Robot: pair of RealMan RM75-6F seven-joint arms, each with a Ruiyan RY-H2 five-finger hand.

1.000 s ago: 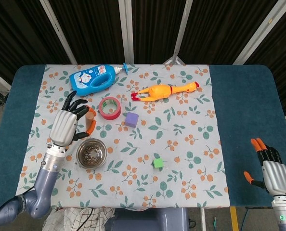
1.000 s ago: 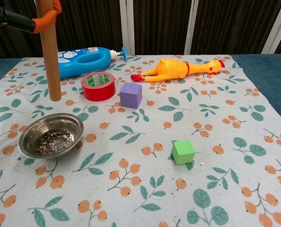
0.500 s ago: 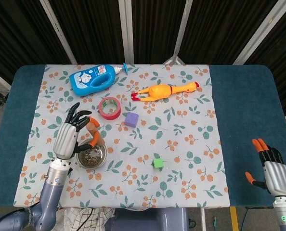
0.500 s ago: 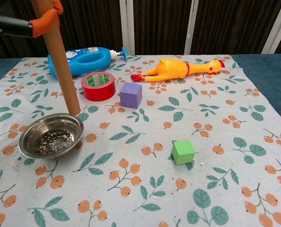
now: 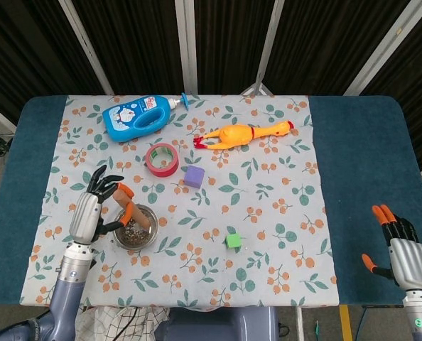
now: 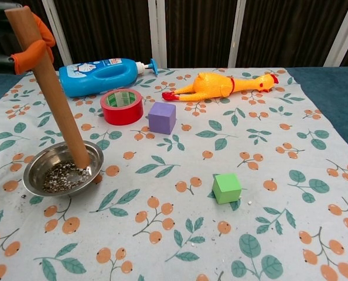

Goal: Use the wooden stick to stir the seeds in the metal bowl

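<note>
My left hand point(image 5: 90, 212) grips a wooden stick point(image 6: 51, 93) near its top, orange fingertips point(image 6: 29, 51) wrapped around it. The stick leans and its lower end stands inside the metal bowl point(image 6: 39, 170), among the dark seeds point(image 6: 60, 177) at the bowl's right side. In the head view the stick point(image 5: 135, 211) slants over the bowl point(image 5: 151, 231) at the cloth's left front. My right hand point(image 5: 401, 252) hangs open, holding nothing, over the table's front right corner, far from the bowl.
Behind the bowl lie a red tape roll point(image 6: 122, 106), a purple cube point(image 6: 162, 117), a blue bottle point(image 6: 101, 76) and a yellow rubber chicken point(image 6: 221, 85). A green cube point(image 6: 227, 188) sits to the right on the floral cloth point(image 6: 279, 175).
My left hand has drawn back toward the front and lowered the stick. Its lower end has gone from above the cloth behind the bowl down into the seeds. The right hand stayed put.
</note>
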